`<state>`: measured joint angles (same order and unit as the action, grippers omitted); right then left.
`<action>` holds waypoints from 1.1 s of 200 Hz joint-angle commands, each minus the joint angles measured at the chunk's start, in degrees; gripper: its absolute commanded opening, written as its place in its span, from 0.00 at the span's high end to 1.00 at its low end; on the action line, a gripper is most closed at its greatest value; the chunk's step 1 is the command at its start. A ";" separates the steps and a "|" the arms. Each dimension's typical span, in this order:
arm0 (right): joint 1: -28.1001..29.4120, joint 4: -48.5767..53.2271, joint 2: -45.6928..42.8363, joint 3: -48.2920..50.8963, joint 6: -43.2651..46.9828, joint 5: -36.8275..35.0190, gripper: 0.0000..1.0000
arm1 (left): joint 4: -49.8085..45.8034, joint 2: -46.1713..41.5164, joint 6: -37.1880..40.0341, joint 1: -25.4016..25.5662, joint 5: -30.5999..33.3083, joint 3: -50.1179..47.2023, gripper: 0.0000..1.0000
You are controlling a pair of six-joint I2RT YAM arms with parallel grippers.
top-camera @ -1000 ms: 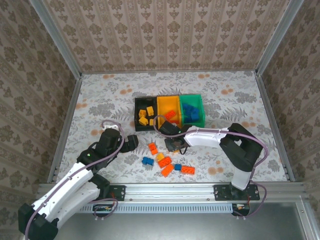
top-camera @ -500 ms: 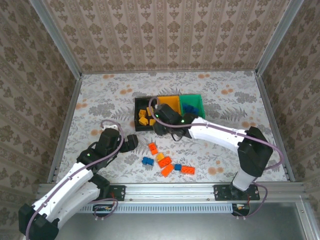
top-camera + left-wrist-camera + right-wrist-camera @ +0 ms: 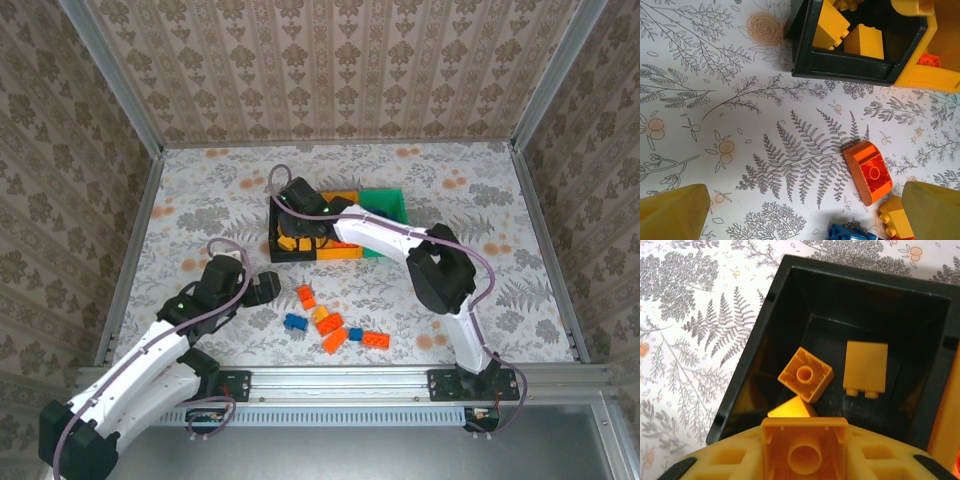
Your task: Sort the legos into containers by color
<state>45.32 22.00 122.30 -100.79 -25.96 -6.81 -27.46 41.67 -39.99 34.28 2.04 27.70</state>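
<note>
The black container [image 3: 274,228], yellow-orange one [image 3: 340,251] and green one [image 3: 393,196] stand joined in a row. My right gripper [image 3: 300,224] hangs over the black container [image 3: 755,340], shut on a yellow lego [image 3: 805,440] whose hollow underside faces the camera. Below it lie three yellow legos, one of them [image 3: 806,374] tilted. Loose legos lie on the table: orange [image 3: 306,296], blue [image 3: 294,322], yellow [image 3: 321,313]. My left gripper [image 3: 262,288] is open just left of them, low over the table, nothing between its fingers [image 3: 675,212]. The orange lego [image 3: 869,171] lies ahead of it to the right.
More loose legos lie near the front: an orange one [image 3: 334,340], a small blue one [image 3: 355,334], an orange-red one [image 3: 376,340]. The right arm reaches across the yellow-orange and green containers. Patterned walls close in the table's sides and back.
My right arm has swung from beside the loose pile up and left to over the black container, carrying the yellow lego. The left arm has barely shifted.
</note>
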 commanded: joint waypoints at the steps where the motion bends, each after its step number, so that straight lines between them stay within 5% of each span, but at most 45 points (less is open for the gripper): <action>1: -0.58 -1.15 1.77 -4.19 -1.57 1.26 0.55 | -0.24 0.70 -1.82 -0.57 -1.12 0.07 0.00; 25: -1.33 -3.23 0.71 -3.79 -3.21 2.98 0.35 | -0.32 2.52 -1.70 -0.69 -1.76 0.96 0.00; 49: -1.46 -5.20 -3.62 -0.24 -3.55 2.48 0.30 | 0.65 5.20 -0.12 -0.80 -3.66 2.12 0.00; 132: -3.45 -13.03 -28.72 30.57 -5.33 1.10 0.27 | 9.01 26.75 3.91 5.34 -7.33 10.20 0.07; 220: -8.98 -12.95 -46.55 45.87 -5.45 -0.52 0.26 | 9.39 45.51 0.71 11.66 -9.32 17.19 0.15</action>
<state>37.87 10.07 79.90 -57.60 -30.44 -5.82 -17.06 84.33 -37.98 45.04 -5.61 43.00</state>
